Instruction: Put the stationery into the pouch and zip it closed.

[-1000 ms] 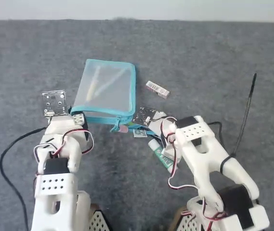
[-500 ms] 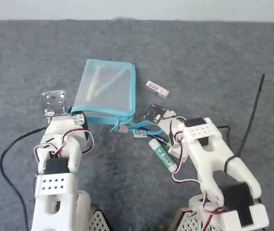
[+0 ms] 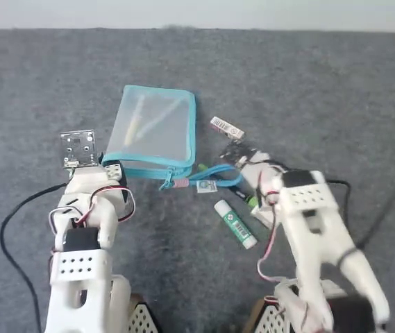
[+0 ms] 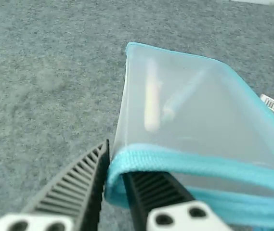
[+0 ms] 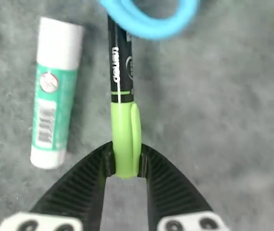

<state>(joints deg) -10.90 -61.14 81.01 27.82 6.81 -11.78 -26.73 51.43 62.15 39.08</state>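
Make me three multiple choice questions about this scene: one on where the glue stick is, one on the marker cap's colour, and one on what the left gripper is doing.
1. Where is the glue stick? A in the pouch; B on the table beside the marker; C in the left gripper.
2. What colour is the marker's cap? A green; B red; C white.
3. The left gripper is: A open over bare table; B shut on the pouch's rim; C shut on the glue stick.
Answers: 1 B, it lies on the table next to the marker. 2 A, the right gripper clamps a green cap. 3 B, the teal rim sits between its jaws.
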